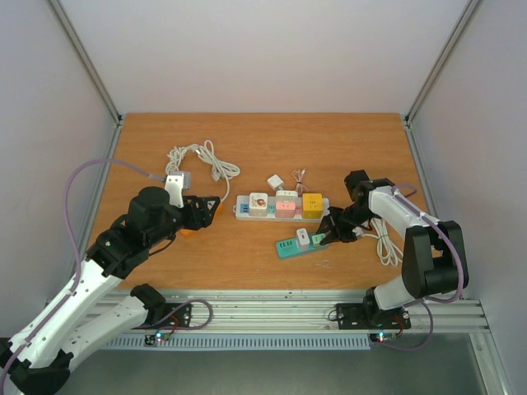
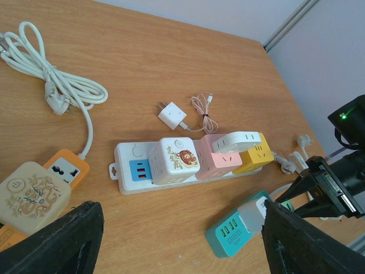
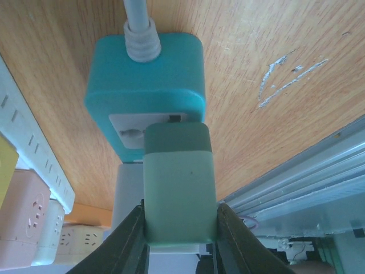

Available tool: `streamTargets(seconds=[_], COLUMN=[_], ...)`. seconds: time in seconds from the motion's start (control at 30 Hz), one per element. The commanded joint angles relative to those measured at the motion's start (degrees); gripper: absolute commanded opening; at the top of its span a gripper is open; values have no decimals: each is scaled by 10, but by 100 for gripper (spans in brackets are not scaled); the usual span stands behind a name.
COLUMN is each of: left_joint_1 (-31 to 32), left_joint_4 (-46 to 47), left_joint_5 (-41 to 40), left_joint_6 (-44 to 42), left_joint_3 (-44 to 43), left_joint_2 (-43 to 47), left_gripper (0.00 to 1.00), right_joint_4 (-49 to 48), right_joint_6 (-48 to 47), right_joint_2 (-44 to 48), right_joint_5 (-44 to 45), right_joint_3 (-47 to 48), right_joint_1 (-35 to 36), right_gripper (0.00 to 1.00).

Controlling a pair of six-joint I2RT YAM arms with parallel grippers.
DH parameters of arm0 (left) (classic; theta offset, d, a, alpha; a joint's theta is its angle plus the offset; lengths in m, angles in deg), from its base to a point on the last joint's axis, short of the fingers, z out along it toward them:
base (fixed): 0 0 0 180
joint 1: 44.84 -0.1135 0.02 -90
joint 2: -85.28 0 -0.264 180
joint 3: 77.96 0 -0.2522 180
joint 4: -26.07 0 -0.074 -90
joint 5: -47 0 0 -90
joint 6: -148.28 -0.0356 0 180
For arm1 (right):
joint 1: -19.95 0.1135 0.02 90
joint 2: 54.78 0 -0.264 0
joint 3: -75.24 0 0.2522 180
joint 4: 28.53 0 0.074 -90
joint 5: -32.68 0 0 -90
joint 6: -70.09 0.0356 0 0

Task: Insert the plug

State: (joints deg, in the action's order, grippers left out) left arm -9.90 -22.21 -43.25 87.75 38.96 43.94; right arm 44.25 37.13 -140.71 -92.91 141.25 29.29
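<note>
1. Two arms stand at the near edge of the table [image 1: 247, 259]. The right claw [image 1: 331, 234] is closed on one pale plug [image 3: 178, 194], with a finger [image 3: 130, 242] on each side of it.
2. The plug rests against the white face of the one teal strip [image 3: 145, 74]. This strip lies near the front of the table, just before the white strip [image 2: 128, 171]. The pins are hidden, so I cannot tell how deep the plug sits.
3. The left claw [image 2: 179, 217] is wide open and holds nothing. It hangs over the left part of the table.
4. Beside the left claw there is one orange socket [image 2: 68, 168] with one beige block [image 2: 31, 197] touching it. The picture edge and a dark finger cut off the block.
5. The white strip carries four blocks: one white with a red picture, one pink, one yellow, and one flat white block on top of the pink one.
6. Behind it lies one small charger [image 2: 171, 117] with a thin cable.
7. There are two thick white cables. One is the coil [image 1: 202, 156] at the far left. The other is the right cable [image 1: 384, 244], which is partly hidden by the right arm.
</note>
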Motion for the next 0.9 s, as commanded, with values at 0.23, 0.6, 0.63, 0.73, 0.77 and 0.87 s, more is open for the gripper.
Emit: streamTargets(seconds=[0.23,0.6,0.63,0.73,0.77,0.87], left_joint_1=[-4,-5,-6,-6,-7,-7], left_joint_4=[6,5,4,2,3,4], left_joint_5=[-6,-9,-10,-10,-10,-11], left_joint_6=[-7,-13,-17,-23,-25,-28], left_joint_3=[-4,-9,-11,-16,-17,-17], left_joint_2=[3,2,1,-1,-2,-3], left_gripper=[76,76,76,76,77,77], right_joint_4=[-21,35,39,56,57,50], right_joint_6=[9,-63,-76,-108,-119,-150], right_joint_2=[-66,40,49,74,84,120], right_joint_5=[17,78,79,91,104,154], right_joint_3=[-52,26,33,52,56,60], right_joint_1=[-3,-2,-3,1,5,33], right_gripper=[17,80,86,93,94,94])
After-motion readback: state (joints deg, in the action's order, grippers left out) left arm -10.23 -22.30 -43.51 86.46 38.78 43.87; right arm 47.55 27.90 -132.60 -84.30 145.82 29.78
